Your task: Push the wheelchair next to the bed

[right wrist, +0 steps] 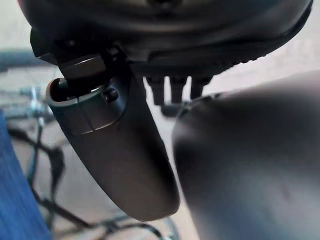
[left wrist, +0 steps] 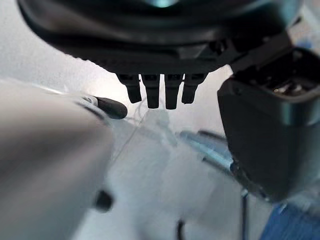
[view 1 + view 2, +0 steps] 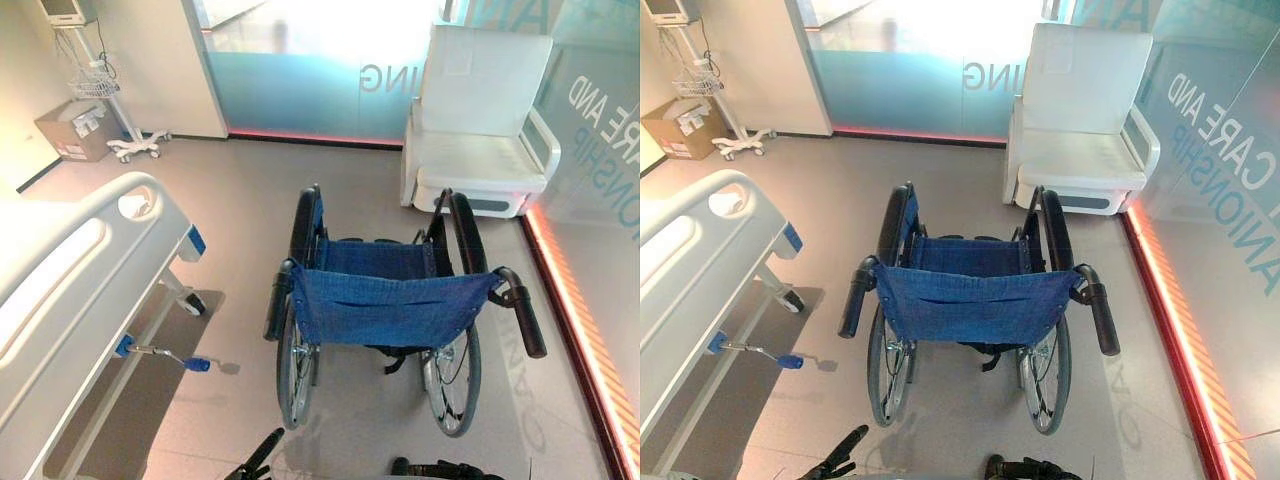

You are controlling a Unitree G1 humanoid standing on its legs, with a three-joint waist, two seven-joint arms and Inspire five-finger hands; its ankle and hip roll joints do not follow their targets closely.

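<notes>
The right hand (image 1: 165, 30) hangs above the floor (image 1: 20, 80) with its thumb (image 1: 115, 150) hanging straight and the fingers (image 1: 172, 87) showing as short straight stubs beside it, holding nothing. Past the thumb lie the wheelchair's (image 1: 35, 120) blue fabric (image 1: 15, 200), grey metal tubes and a thin wheel rim.

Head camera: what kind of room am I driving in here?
Most likely a hospital or care-facility room. A white railed bed stands on the left, a blue-seated wheelchair sits mid-floor, a white padded recliner stands by the frosted glass wall, and a wheeled monitor stand occupies the far corner.
</notes>
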